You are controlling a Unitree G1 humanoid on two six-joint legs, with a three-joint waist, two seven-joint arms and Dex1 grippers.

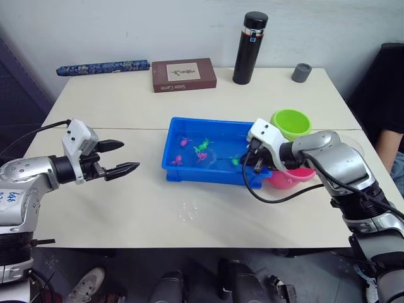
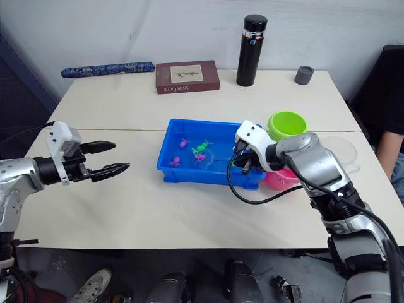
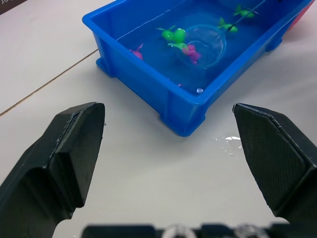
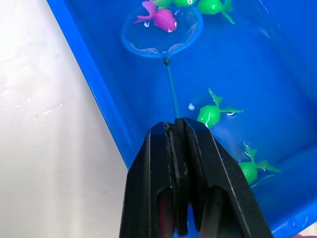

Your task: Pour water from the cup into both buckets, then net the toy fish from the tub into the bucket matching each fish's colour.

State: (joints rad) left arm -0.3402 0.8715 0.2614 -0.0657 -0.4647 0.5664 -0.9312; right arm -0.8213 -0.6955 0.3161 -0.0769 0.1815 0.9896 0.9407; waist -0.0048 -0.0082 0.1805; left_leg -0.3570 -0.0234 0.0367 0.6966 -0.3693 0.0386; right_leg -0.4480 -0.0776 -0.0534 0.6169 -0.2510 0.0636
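Right gripper [image 4: 177,130] clamped on the net [image 4: 162,29] stick, hoop in the blue tub [image 1: 178,172] under a pink fish [image 4: 161,18]. Left gripper [image 1: 120,157] wide open, idle. Risk: thin stick twists on lift, fish slides off short of the pink bucket [image 1: 289,179].

Office or lab room serving as a robot test space: a plain beige table [image 1: 158,208] is standing against a bare white wall [image 1: 158,28], carrying a brown book [image 1: 184,74], a black flask [image 1: 250,48] and a rolled blue cloth [image 1: 101,67]; a person's shoe [image 1: 88,284] is showing underneath.
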